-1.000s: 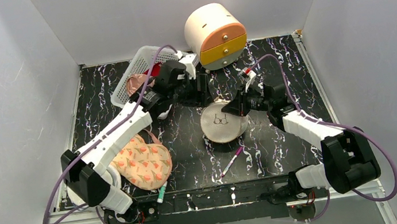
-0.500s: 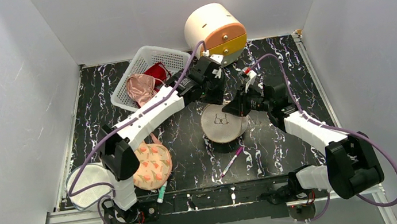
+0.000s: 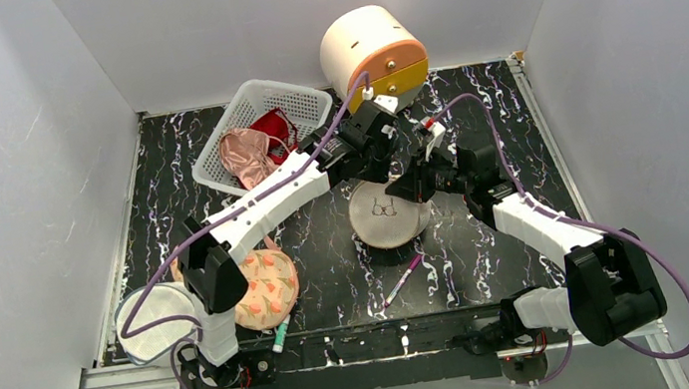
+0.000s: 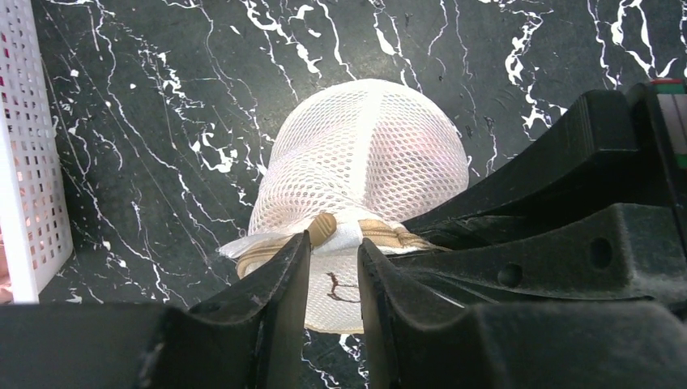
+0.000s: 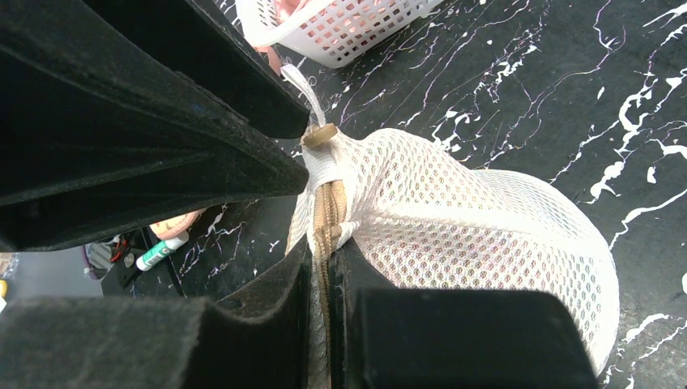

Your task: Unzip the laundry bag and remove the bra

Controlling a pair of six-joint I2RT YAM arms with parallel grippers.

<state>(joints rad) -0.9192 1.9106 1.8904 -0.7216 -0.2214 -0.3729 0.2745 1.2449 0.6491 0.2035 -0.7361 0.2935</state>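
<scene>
The laundry bag [image 3: 388, 211] is near the white basket [image 3: 300, 102], the right gripper [image 5: 322, 251] clenched on its zip seam. The left gripper [image 4: 334, 243] has swung over from that basket, narrowing around the zip pull [image 4: 322, 228]. Whether it's gripped yet, I can't tell. Unzipping looks next.

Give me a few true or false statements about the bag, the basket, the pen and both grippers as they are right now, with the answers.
1. The right gripper pinches the bag at its zip. True.
2. The bag sits inside the basket. False: the right gripper holds it up, apart from the basket.
3. A pen lies on the table near the bag. True.
4. The left gripper is fully shut. False: a narrow gap shows between its jaws, near the zip pull.
5. The basket is empty. False: it holds garments.
</scene>
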